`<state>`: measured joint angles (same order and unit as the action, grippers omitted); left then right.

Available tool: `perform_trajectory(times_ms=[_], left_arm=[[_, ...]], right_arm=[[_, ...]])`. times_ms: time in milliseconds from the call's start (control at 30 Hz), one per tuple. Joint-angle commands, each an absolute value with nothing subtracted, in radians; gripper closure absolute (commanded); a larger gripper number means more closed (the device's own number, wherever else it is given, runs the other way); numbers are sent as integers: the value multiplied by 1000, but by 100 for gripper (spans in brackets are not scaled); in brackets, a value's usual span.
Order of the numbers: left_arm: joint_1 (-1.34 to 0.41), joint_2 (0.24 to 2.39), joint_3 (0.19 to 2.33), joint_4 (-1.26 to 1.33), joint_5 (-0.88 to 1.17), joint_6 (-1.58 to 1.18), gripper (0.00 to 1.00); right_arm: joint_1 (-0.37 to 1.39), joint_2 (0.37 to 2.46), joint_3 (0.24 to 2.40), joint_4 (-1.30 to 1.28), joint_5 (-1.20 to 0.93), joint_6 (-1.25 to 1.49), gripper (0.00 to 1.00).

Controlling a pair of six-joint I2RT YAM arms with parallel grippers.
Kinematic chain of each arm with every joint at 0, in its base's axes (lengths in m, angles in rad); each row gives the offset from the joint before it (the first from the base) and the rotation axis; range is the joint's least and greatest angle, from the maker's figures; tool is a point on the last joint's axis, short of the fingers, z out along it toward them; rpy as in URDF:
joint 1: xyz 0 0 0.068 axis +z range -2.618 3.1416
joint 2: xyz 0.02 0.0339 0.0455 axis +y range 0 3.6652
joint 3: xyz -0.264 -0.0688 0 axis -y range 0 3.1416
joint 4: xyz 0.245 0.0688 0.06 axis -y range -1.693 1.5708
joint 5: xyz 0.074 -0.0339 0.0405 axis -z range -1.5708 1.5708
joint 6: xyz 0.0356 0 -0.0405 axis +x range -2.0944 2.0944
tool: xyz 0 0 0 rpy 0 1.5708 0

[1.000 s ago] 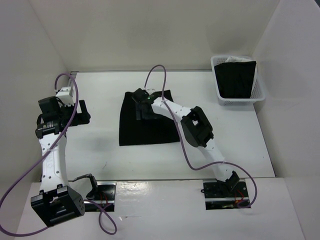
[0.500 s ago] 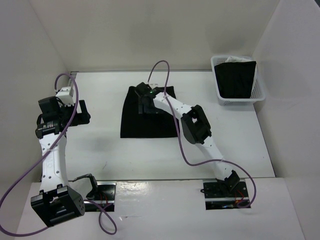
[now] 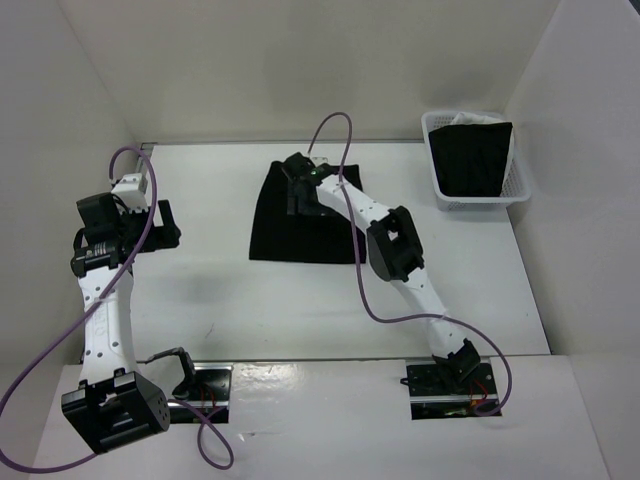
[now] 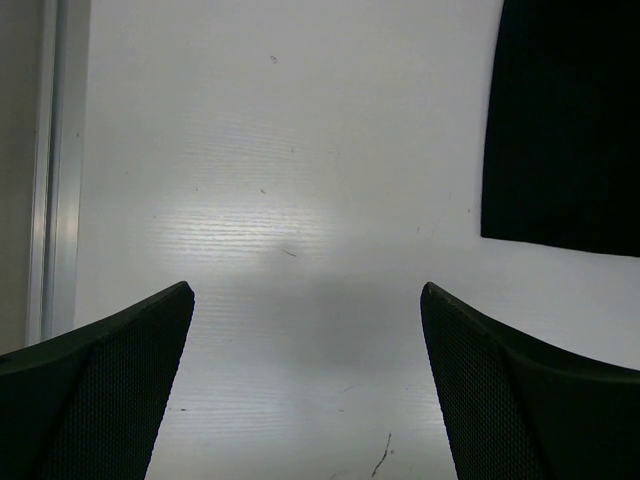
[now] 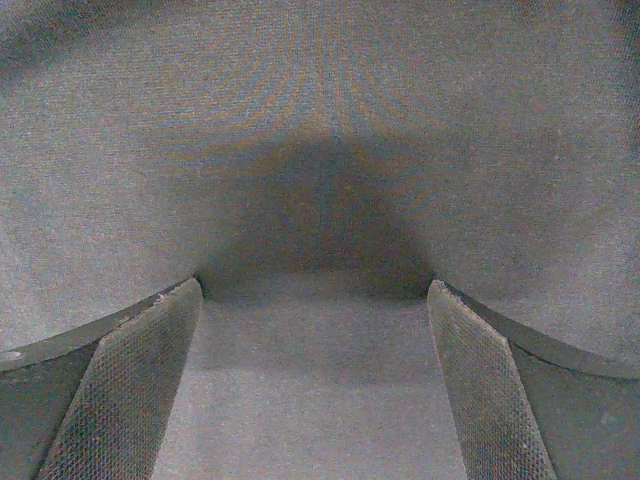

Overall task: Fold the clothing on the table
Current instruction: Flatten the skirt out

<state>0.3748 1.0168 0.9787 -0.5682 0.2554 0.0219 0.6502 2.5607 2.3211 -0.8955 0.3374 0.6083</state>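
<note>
my right pincer (image 3: 297, 188) rests released on the limp, dark clothing (image 3: 300, 238); left pincer (image 3: 166, 224) released too; i'd pinch a corner.

This is a robotics lab test cell. Plain white upright wall panels (image 3: 300, 70) box in a flat matte white rectangular table (image 3: 250, 310) on three sides. A white-and-black jointed left arm (image 3: 105, 320) and a matching right arm (image 3: 425, 295) are bolted at its near edge, trailing loose purple cables (image 3: 50, 357) over an exposed black base plate with wiring (image 3: 440, 385).
</note>
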Motion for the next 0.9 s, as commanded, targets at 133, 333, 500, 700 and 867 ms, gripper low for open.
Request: perform_trajectory(times_ms=[133, 333, 500, 700, 867], left_arm=[[379, 1008, 974, -545, 245, 23, 0], [379, 1008, 974, -545, 245, 23, 0], [379, 999, 983, -567, 293, 44, 0], [379, 1181, 1087, -690, 546, 115, 0], [354, 1402, 1137, -756, 710, 202, 0]], right_arm=[[634, 2683, 2373, -996, 365, 589, 3], [624, 2644, 2373, -1015, 335, 558, 3], [663, 2303, 2045, -873, 334, 505, 2], [614, 1662, 1590, -533, 106, 290, 0], [453, 1612, 1548, -656, -27, 132, 0]])
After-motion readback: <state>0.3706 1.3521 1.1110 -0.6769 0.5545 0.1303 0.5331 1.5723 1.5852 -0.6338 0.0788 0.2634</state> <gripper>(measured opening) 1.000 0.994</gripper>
